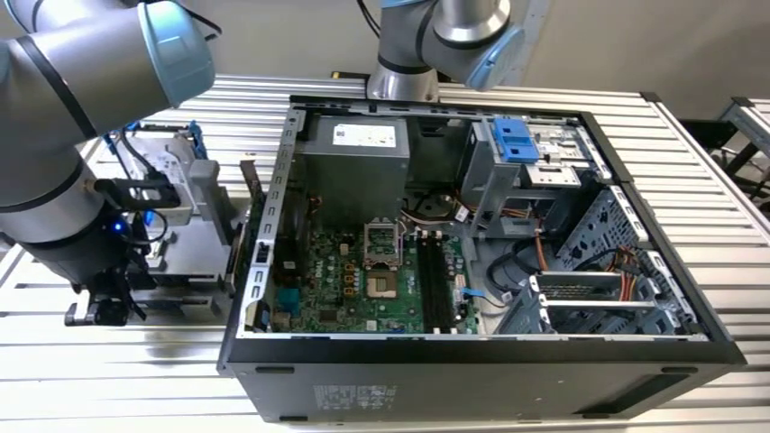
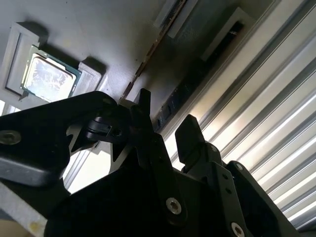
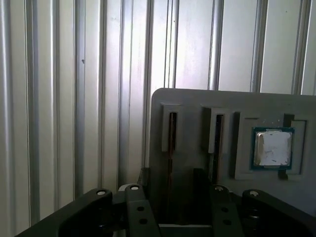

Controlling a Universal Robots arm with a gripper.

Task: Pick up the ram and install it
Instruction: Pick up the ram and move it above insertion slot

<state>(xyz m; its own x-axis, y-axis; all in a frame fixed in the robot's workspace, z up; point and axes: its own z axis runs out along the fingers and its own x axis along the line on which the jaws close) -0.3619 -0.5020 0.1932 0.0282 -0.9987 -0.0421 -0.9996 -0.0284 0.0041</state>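
So, gripper: fingers spread, low over the grey holder.
Ram: on edge in the holder's slot farthest from the processor, between the two fingers; contact unclear.
Processor: seated in the holder's recess.

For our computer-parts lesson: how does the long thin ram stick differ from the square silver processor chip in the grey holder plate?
The ram stick is long and narrow; the processor chip is square. The ram stick stands on edge in a slot; the processor chip lies flat in a recess. Both sit in the grey holder plate.
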